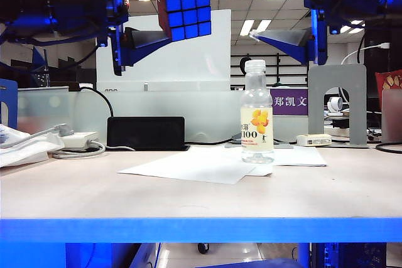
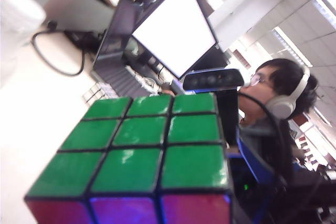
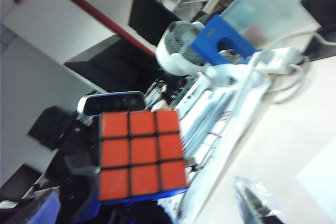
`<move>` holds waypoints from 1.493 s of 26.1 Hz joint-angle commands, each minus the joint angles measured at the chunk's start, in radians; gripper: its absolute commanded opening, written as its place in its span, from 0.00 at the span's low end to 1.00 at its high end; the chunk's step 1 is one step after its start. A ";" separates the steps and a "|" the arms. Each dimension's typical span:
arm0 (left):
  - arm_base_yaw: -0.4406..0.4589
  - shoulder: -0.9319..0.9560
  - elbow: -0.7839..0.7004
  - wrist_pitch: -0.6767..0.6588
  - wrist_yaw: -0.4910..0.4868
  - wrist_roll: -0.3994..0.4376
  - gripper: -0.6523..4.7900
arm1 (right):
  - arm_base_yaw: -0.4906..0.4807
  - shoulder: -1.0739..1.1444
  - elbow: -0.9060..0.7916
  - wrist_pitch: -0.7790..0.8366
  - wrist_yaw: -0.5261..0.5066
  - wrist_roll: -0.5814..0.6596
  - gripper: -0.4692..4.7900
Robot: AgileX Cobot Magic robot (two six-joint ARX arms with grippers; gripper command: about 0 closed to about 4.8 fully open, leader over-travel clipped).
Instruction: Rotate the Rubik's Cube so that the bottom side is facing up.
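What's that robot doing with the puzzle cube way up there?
The left gripper is holding the Rubik's Cube high in the air above the table, with a blue face toward the exterior camera. The right gripper hangs open and empty off to the other side, also up high. Below them a drink bottle stands on sheets of white paper.

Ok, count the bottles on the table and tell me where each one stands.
1. The bottle stands upright on the white paper, right of centre, below the open right gripper. The left gripper holds the Rubik's Cube high above.
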 commanded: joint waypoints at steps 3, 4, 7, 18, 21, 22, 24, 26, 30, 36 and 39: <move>0.030 -0.006 0.008 -0.016 0.080 -0.006 0.32 | -0.003 -0.001 0.003 0.009 -0.005 -0.013 0.97; 0.030 -0.006 0.009 -0.022 0.090 -0.005 0.32 | -0.003 -0.001 0.003 0.009 -0.005 -0.013 0.97; 0.031 -0.006 0.011 -0.047 0.114 -0.002 0.30 | -0.003 -0.001 0.003 0.009 -0.005 -0.013 0.97; 0.050 -0.007 0.011 -0.257 0.150 0.224 0.26 | -0.003 -0.001 0.003 0.009 -0.013 -0.013 0.97; 0.050 -0.007 0.011 -0.297 0.124 0.273 0.26 | -0.003 -0.001 0.003 0.009 -0.019 -0.013 0.97; 0.050 -0.007 0.012 -0.312 0.103 0.296 0.26 | -0.003 -0.001 0.003 0.009 -0.020 -0.013 0.97; 0.068 -0.007 0.014 -0.340 0.049 0.337 0.26 | -0.003 -0.001 0.003 0.009 -0.021 -0.013 0.97; 0.089 -0.007 0.041 -0.432 0.003 0.415 0.26 | -0.003 -0.001 0.003 0.008 -0.024 -0.013 0.97; 0.134 -0.007 0.128 -0.636 -0.058 0.578 0.26 | -0.003 -0.001 0.003 0.007 -0.024 -0.013 0.97; 0.138 -0.007 0.197 -0.785 -0.144 0.634 0.27 | -0.003 -0.001 0.003 0.006 -0.027 -0.013 0.97; 0.141 -0.007 0.221 -0.901 -0.207 0.711 0.27 | -0.003 -0.001 0.003 0.006 -0.031 -0.012 0.97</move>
